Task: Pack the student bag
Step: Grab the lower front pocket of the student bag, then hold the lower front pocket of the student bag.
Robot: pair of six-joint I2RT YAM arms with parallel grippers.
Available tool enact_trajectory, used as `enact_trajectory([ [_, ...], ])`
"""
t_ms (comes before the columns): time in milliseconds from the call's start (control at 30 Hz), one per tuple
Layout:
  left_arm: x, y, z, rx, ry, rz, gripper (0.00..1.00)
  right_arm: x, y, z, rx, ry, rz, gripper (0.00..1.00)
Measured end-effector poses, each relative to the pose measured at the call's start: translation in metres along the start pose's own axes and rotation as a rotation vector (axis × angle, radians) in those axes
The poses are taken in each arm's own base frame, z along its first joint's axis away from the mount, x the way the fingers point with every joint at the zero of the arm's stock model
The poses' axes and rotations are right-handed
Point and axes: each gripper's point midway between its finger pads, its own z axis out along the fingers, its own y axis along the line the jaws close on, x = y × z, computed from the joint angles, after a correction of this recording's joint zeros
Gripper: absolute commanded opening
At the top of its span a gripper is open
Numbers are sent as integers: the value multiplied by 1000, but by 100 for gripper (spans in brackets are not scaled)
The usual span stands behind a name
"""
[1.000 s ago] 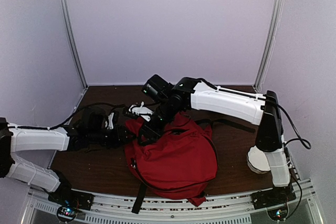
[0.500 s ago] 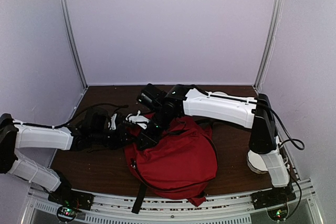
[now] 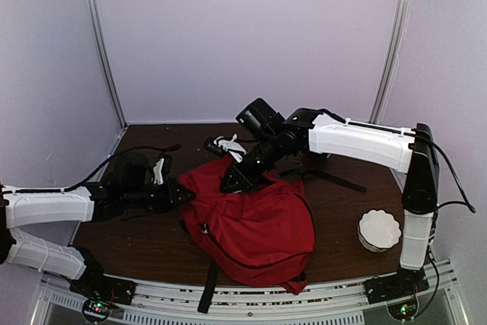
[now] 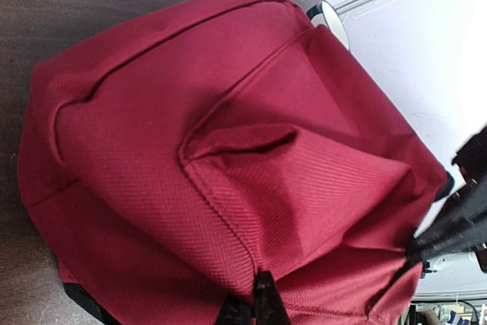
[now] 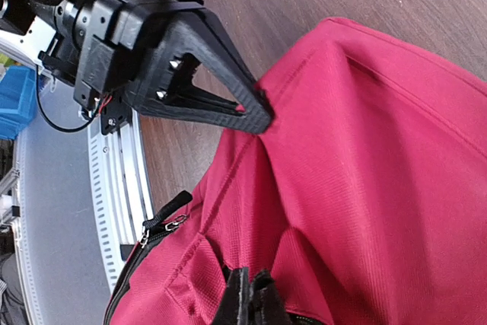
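The student bag (image 3: 262, 222), a big red backpack, lies mid-table with its back-left part pulled up into a peak. My left gripper (image 3: 184, 190) is shut on the bag's left edge; in the left wrist view its fingertips (image 4: 263, 304) pinch a fold of the red fabric (image 4: 228, 135). My right gripper (image 3: 229, 184) is shut on the raised fabric at the peak, and its own view shows the tips (image 5: 251, 300) biting into red cloth (image 5: 365, 165). The left gripper (image 5: 255, 117) also shows there, clamped on the bag's edge. A black zip pull (image 5: 163, 215) hangs near the opening.
A white fluted bowl (image 3: 379, 229) stands at the right, near the right arm's base. A small white object (image 3: 229, 144) lies behind the bag. Black straps trail off the bag at the front (image 3: 208, 294) and the back right (image 3: 329, 179).
Both grippers have gone from open to shut on the bag's fabric. The right arm has swung back and right, lifting the bag's top into a peak. The left arm has barely moved.
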Motion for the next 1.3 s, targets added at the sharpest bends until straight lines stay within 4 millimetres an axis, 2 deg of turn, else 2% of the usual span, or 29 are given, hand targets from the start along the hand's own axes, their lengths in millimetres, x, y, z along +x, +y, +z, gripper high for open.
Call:
enact_trajectory([
  [33, 0, -1, -1, 0, -2, 8, 0, 2, -2, -1, -7, -9, 12, 0],
  [100, 0, -3, -2, 1, -1, 32, 23, 5, -5, -2, -30, -23, 34, 0],
  [167, -1, -4, -2, -6, -1, 83, 37, 6, -7, -3, -59, -28, 56, 0],
  [233, -1, -1, -3, -39, -13, 170, 46, 6, -5, -6, -96, -32, 78, 0],
  [300, 7, -9, -6, -56, -27, 322, 50, 4, -2, -9, -139, -40, 102, 0],
  [433, 37, -63, -20, 50, -65, 655, 52, -4, 11, -13, -233, -63, 149, 0],
  [500, 38, -81, -26, 89, -114, 755, 53, -10, 18, -14, -280, -79, 169, 0],
  [700, 37, -93, -19, 86, -187, 899, 53, -24, 24, -9, -371, -113, 233, 0],
  [833, 43, -92, -3, 78, -185, 955, 53, -30, 25, -6, -404, -122, 264, 0],
  [933, 44, -92, 8, 60, -182, 981, 46, -30, 24, -2, -415, -117, 295, 0],
  [1033, 41, -92, 16, 31, -186, 995, 34, -30, 21, 1, -420, -116, 316, 0],
  [1133, 39, -91, 18, 13, -196, 1002, 11, -32, 18, 0, -419, -126, 313, 0],
  [1200, 37, -91, 18, 4, -206, 1008, 0, -34, 18, 0, -420, -132, 308, 0],
  [1300, 36, -89, 18, -8, -209, 1018, 0, -34, 18, 0, -419, -136, 299, 0],
])
